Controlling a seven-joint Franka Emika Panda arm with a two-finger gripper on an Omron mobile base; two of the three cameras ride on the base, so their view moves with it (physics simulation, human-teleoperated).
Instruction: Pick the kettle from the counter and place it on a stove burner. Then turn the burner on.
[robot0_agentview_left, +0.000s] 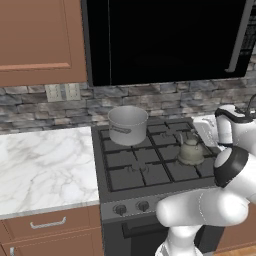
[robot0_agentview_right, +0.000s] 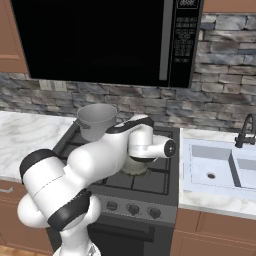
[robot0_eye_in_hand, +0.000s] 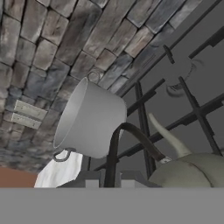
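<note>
No readable text anywhere. The microwave control panel (robot0_agentview_right: 183, 37) has rows of small button marks and a display at top, too blurred to read. The stove knobs (robot0_agentview_right: 132, 208) carry no legible markings.

We see the black cooktop (robot0_agentview_left: 145, 165) carrying two things: the steel pot (robot0_agentview_left: 128, 125) on its back left burner, and the kettle (robot0_agentview_left: 190, 151) right of and nearer than that pot. The marble counter (robot0_agentview_left: 45, 165) adjoins the cooktop's left.
</note>
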